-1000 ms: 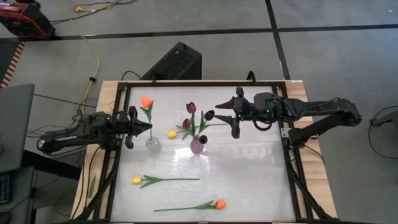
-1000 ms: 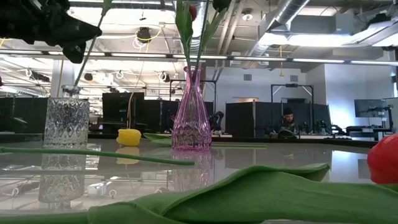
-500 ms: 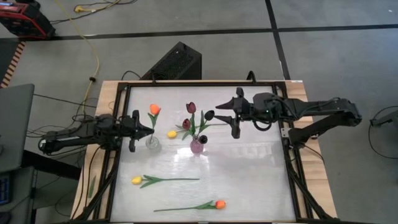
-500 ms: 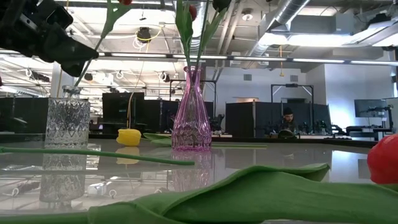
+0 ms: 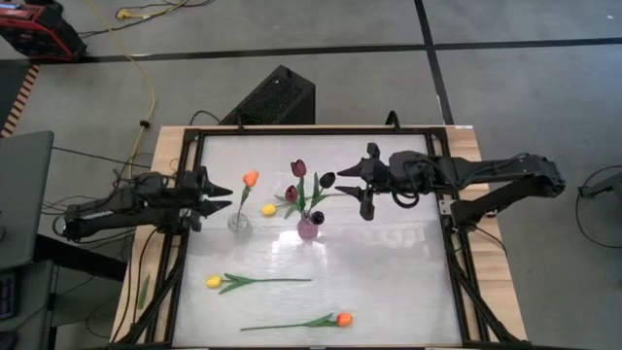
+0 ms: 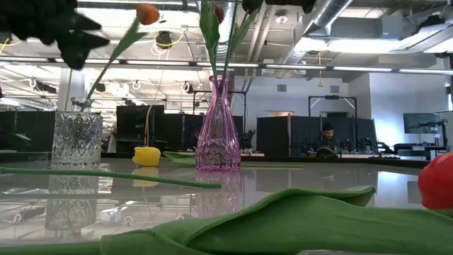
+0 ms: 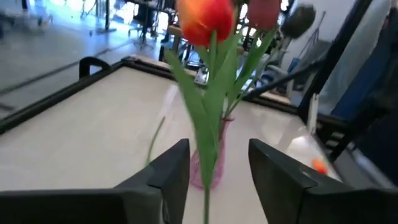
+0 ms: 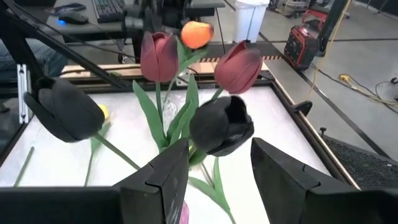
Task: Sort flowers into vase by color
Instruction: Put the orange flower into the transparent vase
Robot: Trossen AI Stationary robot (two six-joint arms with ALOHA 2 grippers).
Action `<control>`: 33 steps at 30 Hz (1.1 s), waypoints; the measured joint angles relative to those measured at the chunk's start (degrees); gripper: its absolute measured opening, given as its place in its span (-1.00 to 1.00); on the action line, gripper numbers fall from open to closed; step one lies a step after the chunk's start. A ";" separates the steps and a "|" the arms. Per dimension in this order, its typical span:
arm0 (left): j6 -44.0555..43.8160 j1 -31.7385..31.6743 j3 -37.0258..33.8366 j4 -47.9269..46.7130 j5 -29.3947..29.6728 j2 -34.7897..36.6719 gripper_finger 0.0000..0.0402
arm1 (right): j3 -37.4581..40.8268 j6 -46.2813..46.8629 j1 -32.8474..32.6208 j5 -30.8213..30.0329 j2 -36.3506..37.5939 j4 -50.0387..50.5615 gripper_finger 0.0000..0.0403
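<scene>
Leaning orange tulip (image 5: 251, 179) in clear vase (image 5: 238, 225), left fingers (image 5: 225, 193) apart

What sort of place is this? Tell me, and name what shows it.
Probably an open-plan lab or office: exposed ceiling ducts, rows of dark desk partitions with a seated person, and cables trailing across the concrete floor.

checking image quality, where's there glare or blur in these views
High view: pale glare streaks on the glossy table. Low view: bright ceiling lights behind, the near leaf out of focus. Left wrist view: the orange tulip blurred. Right wrist view: the maroon tulips fairly sharp.
</scene>
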State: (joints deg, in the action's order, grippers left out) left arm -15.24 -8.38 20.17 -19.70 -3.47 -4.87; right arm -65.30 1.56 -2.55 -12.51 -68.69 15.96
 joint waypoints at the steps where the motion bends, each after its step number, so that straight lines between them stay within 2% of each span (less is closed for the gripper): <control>1: -1.63 0.00 1.78 -1.85 0.16 -0.18 -0.22 | 0.00 0.00 0.00 0.00 0.00 -0.03 -0.02; 4: -3.58 -0.02 6.58 -5.49 -2.74 -0.70 -0.21 | 0.00 -0.34 0.00 0.01 0.02 -0.51 -0.02; 9: -2.49 0.09 8.52 -0.40 -9.36 -5.62 -0.21 | 0.00 -0.98 0.00 0.04 0.02 -0.99 -0.02; 13: -0.02 1.61 8.50 8.53 -16.73 -15.60 -0.22 | 0.00 -1.32 0.00 0.07 0.02 -1.15 -0.02; 17: 3.74 6.31 9.72 18.72 -26.25 -26.09 -0.22 | 0.00 -0.19 0.00 0.09 0.02 -0.98 -0.02; 19: 6.26 9.76 12.17 19.43 -26.90 -30.75 -0.22 | 0.00 -0.07 0.00 0.07 0.02 -0.48 -0.02; 21: 9.09 13.48 14.68 17.05 -24.58 -34.54 -0.22 | 0.00 -0.04 0.00 0.09 0.02 -0.25 -0.02; 26: 12.02 23.38 22.26 7.36 -11.24 -43.12 -0.22 | 0.00 -0.07 0.00 0.07 0.02 -0.11 -0.02; 33: 5.25 34.87 29.78 -2.15 4.38 -53.48 -0.22 | -0.02 -0.50 0.00 0.07 0.02 0.03 -0.02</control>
State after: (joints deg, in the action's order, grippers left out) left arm -10.00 26.49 49.95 -21.85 0.92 -58.35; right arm -65.32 1.06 -2.55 -12.45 -68.66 15.99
